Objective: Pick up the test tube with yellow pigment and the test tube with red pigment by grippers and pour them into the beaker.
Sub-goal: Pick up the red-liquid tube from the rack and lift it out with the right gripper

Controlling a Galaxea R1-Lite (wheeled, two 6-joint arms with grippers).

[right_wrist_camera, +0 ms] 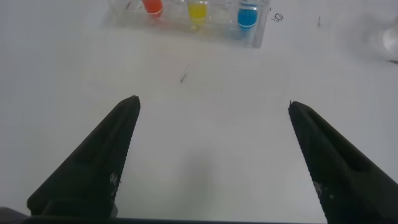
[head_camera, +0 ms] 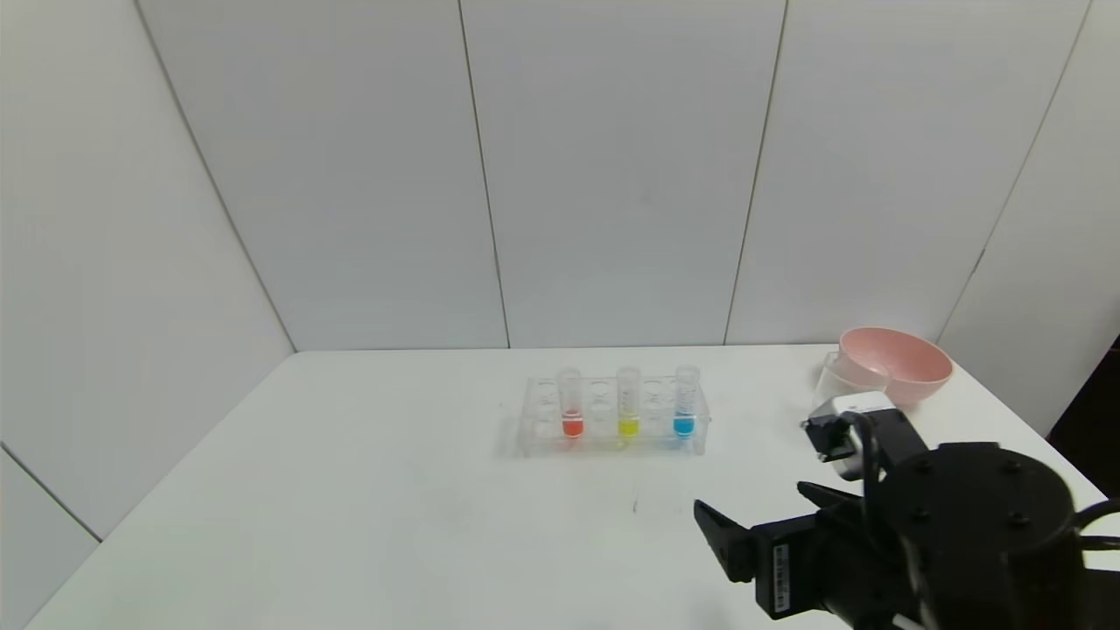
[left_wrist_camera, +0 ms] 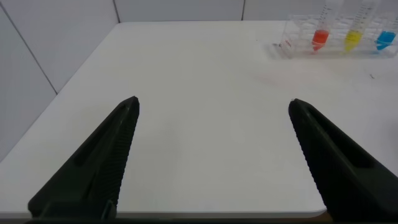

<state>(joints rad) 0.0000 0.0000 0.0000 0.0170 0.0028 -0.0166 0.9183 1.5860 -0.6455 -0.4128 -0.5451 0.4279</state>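
**Reach toward the rack under way**

A clear rack is seen on the white table, and everything is placed from it. Three tubes are held upright in it: the red tube at its left end, the yellow tube in the middle, the blue tube at its right end. The beaker is set well to the right of the rack, touching or just in front of a pink bowl.

The right gripper is held well above the table, in front of the rack and to its right, with its fingers spread wide and nothing between them. The left gripper is not seen from the head; by its wrist camera it is placed well to the left of the rack, its fingers also wide and empty.

The step in hand is judged to be the first approach: no tube is lifted yet. Next, the right gripper is likely to be carried forward to the yellow tube, which must be clasped near its rim, clear of its neighbours, and drawn straight up before being taken to the beaker
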